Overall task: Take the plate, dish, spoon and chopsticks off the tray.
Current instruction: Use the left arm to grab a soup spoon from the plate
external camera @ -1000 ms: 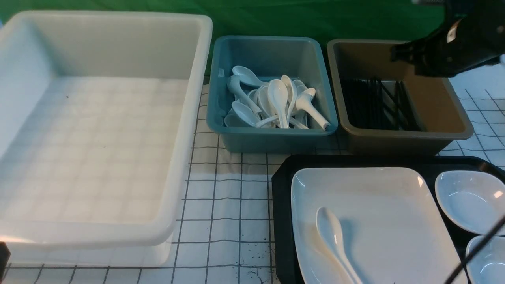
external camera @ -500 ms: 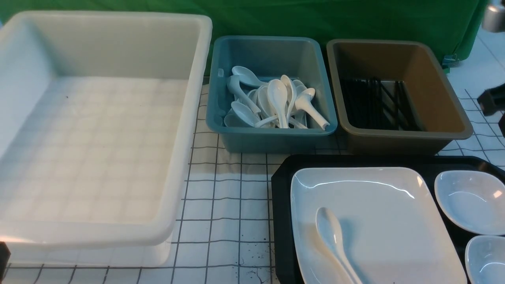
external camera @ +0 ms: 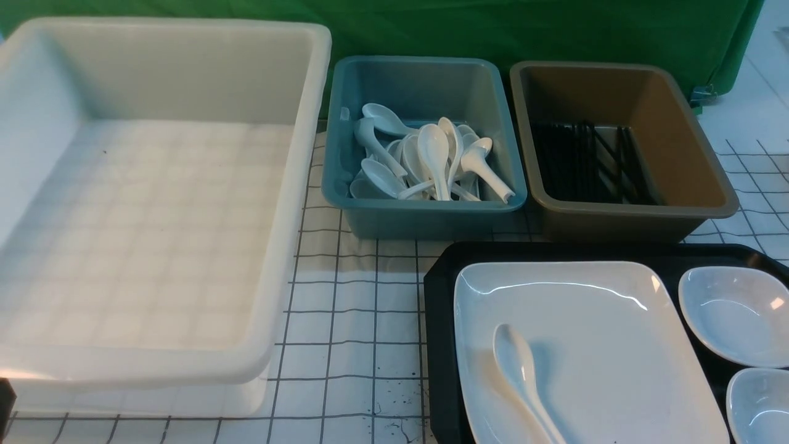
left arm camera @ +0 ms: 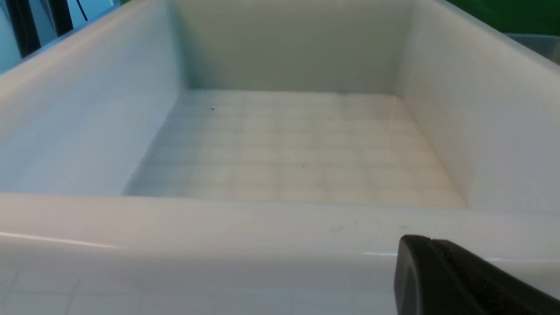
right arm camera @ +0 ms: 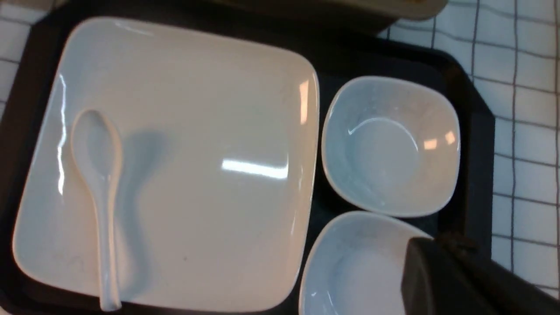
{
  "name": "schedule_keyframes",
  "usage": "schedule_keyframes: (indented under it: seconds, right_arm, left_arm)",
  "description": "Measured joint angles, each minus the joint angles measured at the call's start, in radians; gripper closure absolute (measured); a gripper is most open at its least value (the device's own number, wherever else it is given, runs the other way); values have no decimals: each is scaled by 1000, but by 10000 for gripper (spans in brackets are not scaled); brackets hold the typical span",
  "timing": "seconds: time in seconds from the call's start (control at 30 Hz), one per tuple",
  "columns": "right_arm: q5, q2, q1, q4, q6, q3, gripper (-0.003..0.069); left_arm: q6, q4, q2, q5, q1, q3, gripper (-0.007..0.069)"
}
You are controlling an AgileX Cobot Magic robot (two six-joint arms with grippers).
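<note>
The black tray (external camera: 441, 308) sits at the front right. On it lies the large white plate (external camera: 592, 320), with the white spoon (external camera: 524, 376) resting on its left part, handle toward me. Two small white dishes (external camera: 733, 314) (external camera: 761, 404) stand on the tray right of the plate. Black chopsticks (external camera: 579, 163) lie in the brown tub; none show on the tray. My right gripper (right arm camera: 431, 240) is shut and empty, hovering over the nearer dish (right arm camera: 354, 267), beside the plate (right arm camera: 183, 153) and spoon (right arm camera: 98, 175). My left gripper (left arm camera: 431, 240) is shut and empty, just outside the white tub's near rim (left arm camera: 280, 227).
A big empty white tub (external camera: 296, 185) fills the left. A blue tub (external camera: 425, 86) with several white spoons stands at the back middle, the brown tub (external camera: 678, 160) to its right. A gridded white cloth covers the table; a green backdrop hangs behind.
My right arm, which was above the brown tub, has pulled away to the right and out of the front view. Nothing on the tray has moved.
</note>
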Motion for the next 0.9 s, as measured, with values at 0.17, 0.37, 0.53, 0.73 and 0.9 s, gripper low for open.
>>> schedule_keyframes:
  seconds: [0.17,0.37,0.53,0.73,0.9]
  right_arm:
    - [-148,-207,0,10,-51,183,629]
    - [-277,-520,0,10,-40,371,629]
    - [-304,-728,0,10,-14,453,629]
    - [-290,-876,0,12,37,518,626]
    - [-260,-875,0,14,84,525,623]
  left_arm:
    - [0,0,0,-3,0,0,620]
    - [-83,-149,0,-100,0,0,620]
    - [-382,-601,0,-188,0,0,620]
    - [-560,-775,0,-225,0,0,620]
    - [-576,-759,0,-259,0,1,620]
